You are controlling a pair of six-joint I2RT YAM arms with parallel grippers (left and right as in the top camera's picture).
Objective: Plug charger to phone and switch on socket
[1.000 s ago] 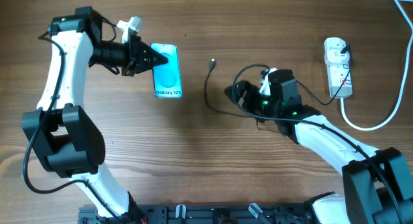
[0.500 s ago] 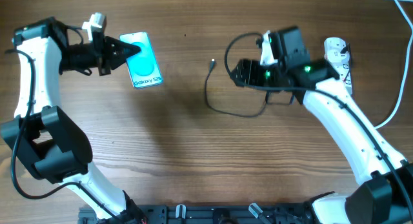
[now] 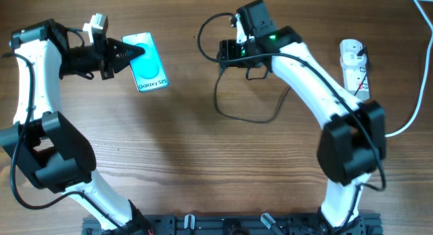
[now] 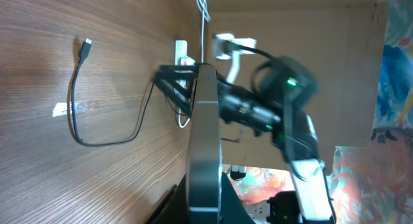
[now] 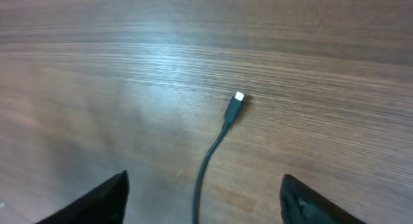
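Right tool [image 3: 223, 52] newly nearer "Galaxy S25" phone [image 3: 145, 62]

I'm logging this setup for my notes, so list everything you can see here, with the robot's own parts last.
phone: one, cyan screen with dark lettering at the bottom, upper left, held by the left gripper
charger: one, thin black cable, loose loop mid-table, plug tip lying free
socket: one, white with a black plug, right side
white cord: one, thicker, far right edge
table: one, brown wood, under everything
left gripper: one, black, fingers shut on the phone
right gripper: one, black, fingers open above the plug tip
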